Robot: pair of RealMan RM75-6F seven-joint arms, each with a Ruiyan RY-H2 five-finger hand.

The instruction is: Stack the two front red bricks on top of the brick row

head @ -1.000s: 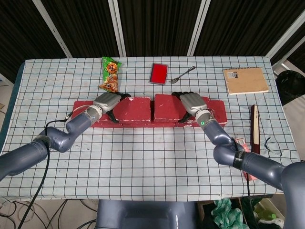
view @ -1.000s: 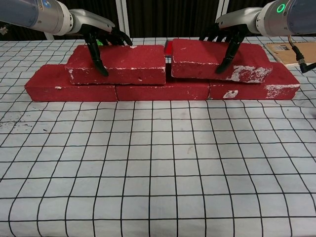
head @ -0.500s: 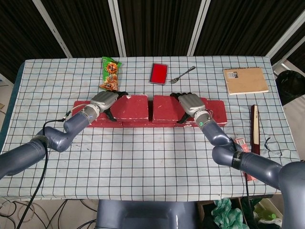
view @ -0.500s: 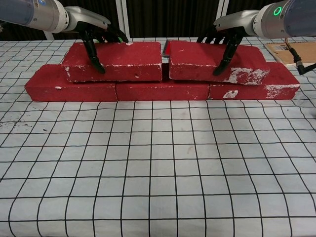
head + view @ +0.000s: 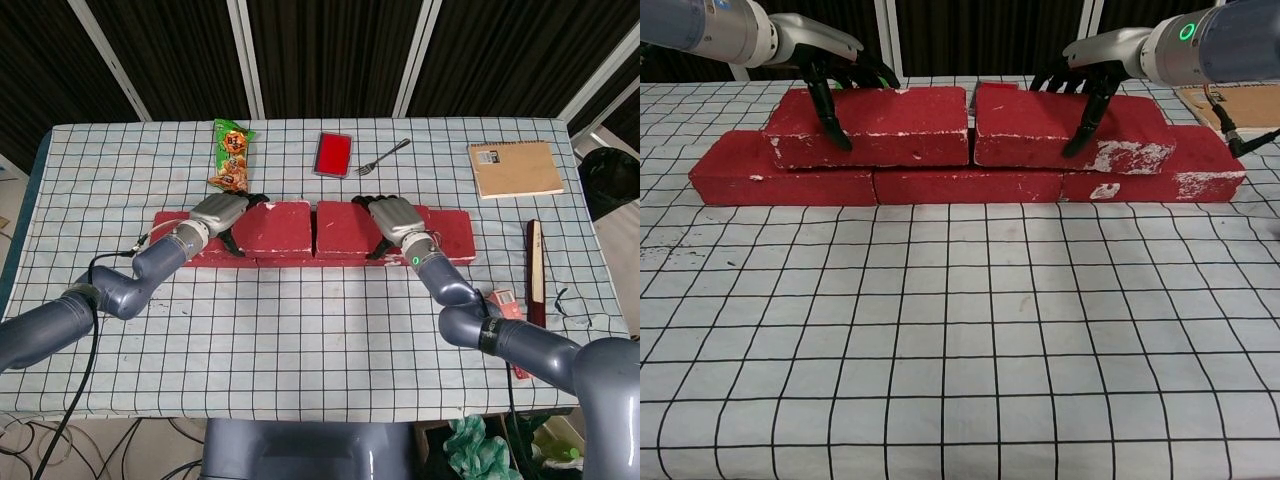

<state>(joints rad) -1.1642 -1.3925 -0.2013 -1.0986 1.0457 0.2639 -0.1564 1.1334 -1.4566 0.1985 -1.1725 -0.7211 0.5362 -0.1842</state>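
Three red bricks form the bottom row [image 5: 970, 186] across the checked cloth, and its ends show in the head view [image 5: 456, 230]. Two more red bricks lie on top of it, almost end to end. My left hand [image 5: 833, 72] [image 5: 223, 211] grips the left upper brick [image 5: 890, 125] [image 5: 282, 225] around its middle, thumb down the front face and fingers over the back. My right hand [image 5: 1088, 72] [image 5: 394, 218] grips the right upper brick [image 5: 1025, 130] [image 5: 343, 228] the same way around its middle.
Behind the bricks lie a green snack bag [image 5: 232, 155], a red flat case [image 5: 333, 154] and a fork [image 5: 384, 156]. A brown notebook [image 5: 515, 168] sits at the back right. A dark bar [image 5: 536, 268] and a pink item [image 5: 506, 303] lie near the right edge.
My right hand has slid the right upper brick leftward, closing the gap to the left upper brick. The left upper brick shifted slightly left and back, then stayed put.
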